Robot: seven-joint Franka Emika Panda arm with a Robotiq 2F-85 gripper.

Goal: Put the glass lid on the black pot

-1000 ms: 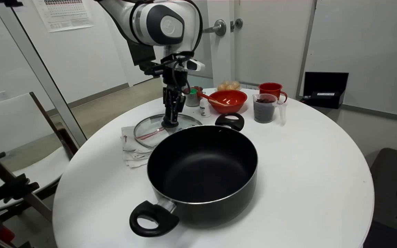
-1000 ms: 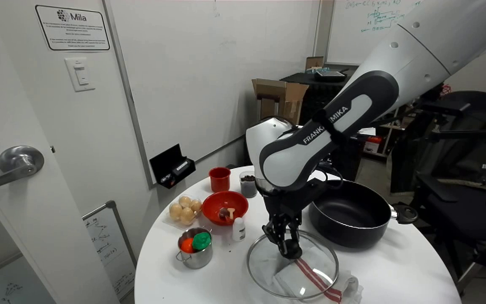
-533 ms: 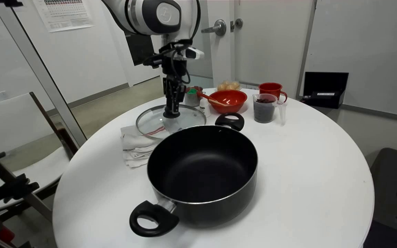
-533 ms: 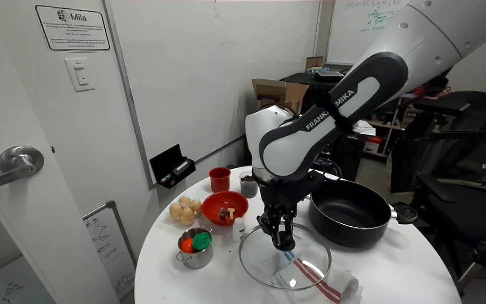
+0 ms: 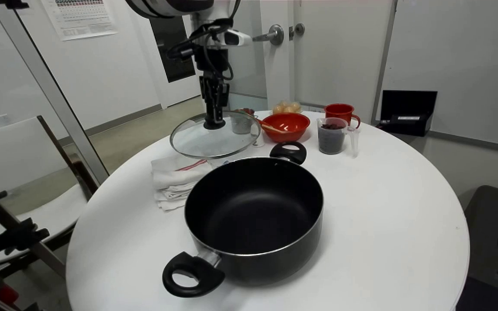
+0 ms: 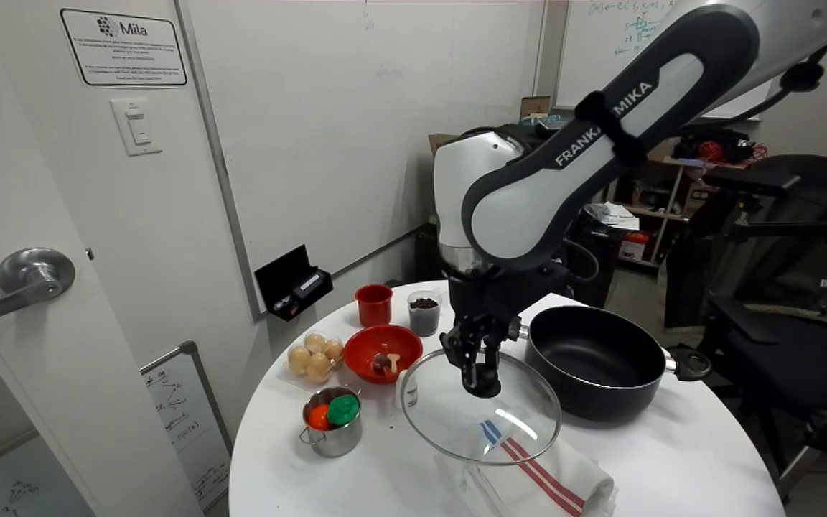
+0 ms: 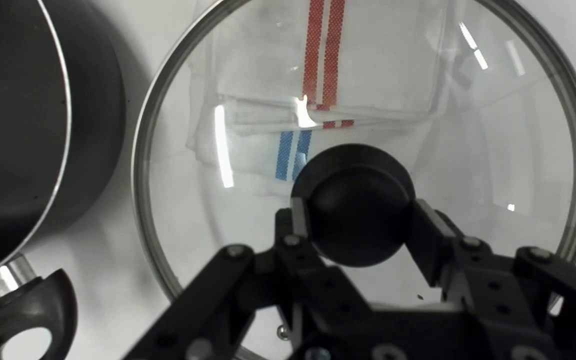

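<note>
The round clear glass lid (image 5: 197, 142) has a metal rim and a black centre knob. It hangs in the air above the folded towel, beside the black pot (image 5: 275, 263), roughly level. My gripper (image 5: 214, 119) points down, shut on the lid's knob. In an exterior view the lid (image 6: 449, 424) and gripper (image 6: 481, 373) are beside the pot (image 6: 600, 398). In the wrist view both fingers of the gripper (image 7: 358, 220) press the knob's sides, with the lid (image 7: 493, 150) below and the pot (image 7: 93, 115) at the left edge. The pot is uncovered and looks empty.
A white striped towel (image 5: 175, 185) lies under the lid. The white bottle (image 6: 410, 391) shows partly through the glass. A red bowl (image 6: 370, 345), small steel pot (image 6: 334, 436), eggs (image 6: 315, 357), measuring cup (image 6: 424, 316) and red mug (image 6: 373, 305) stand nearby. The pot's looped handle (image 5: 290, 152) sticks out.
My gripper has risen with the lid held by its knob. The lid has lifted away from the towel, drifting slightly away from the pot. The pot has not moved.
</note>
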